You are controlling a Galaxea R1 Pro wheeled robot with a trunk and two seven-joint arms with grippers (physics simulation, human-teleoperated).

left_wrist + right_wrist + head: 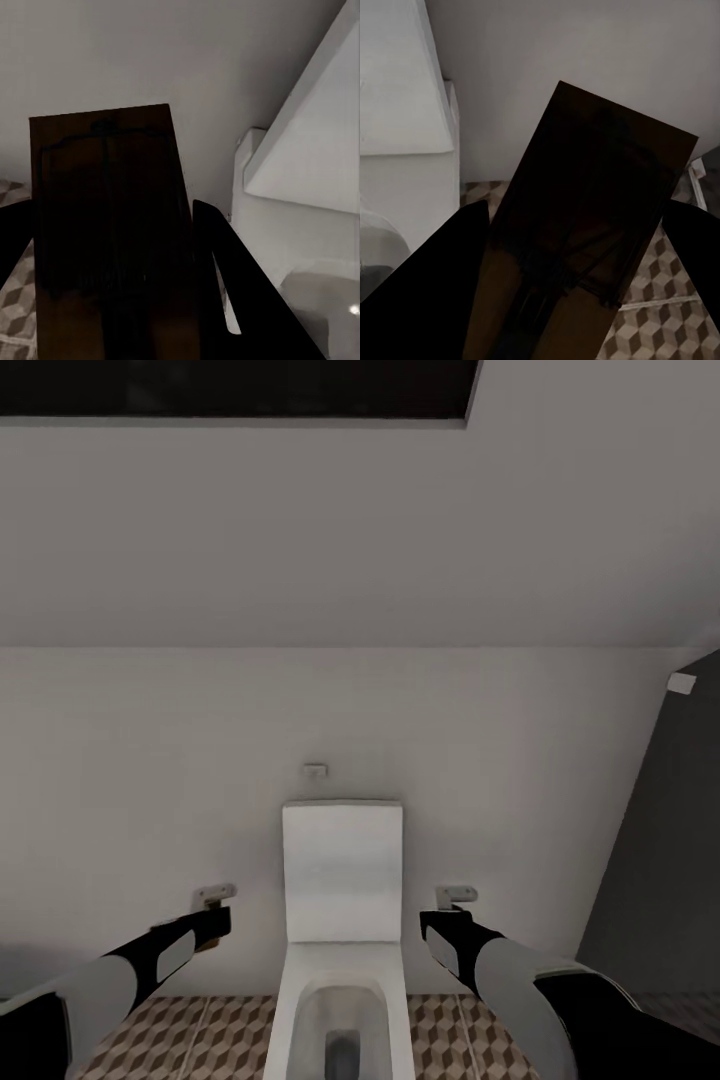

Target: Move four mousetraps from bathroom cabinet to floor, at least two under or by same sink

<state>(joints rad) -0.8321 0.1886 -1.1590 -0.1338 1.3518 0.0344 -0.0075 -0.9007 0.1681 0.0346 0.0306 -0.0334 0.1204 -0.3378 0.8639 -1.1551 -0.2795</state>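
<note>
A white toilet (342, 950) stands against the pale back wall (150, 760), its lid raised and its bowl open, with a small flush plate (315, 769) on the wall above it. The cube-patterned bathroom floor (180, 1040) shows on either side of the bowl. A dark grey panel (670, 860) closes the scene at the right.

Both arms reach forward, one on each side of the toilet. The left gripper (214, 912) is clamped on a mousetrap (112, 232): in the left wrist view the flat wooden board, crossed by dark wire, sits between the two dark fingers (240, 285), in shadow, with the toilet's white cistern beyond it. The right gripper (447, 920) likewise grips a second mousetrap (592, 247), which the right wrist view shows as a dark tilted board between the fingers (427, 285), above the patterned tiles and beside the toilet. Each trap is held off the floor, level with the toilet's lid.
</note>
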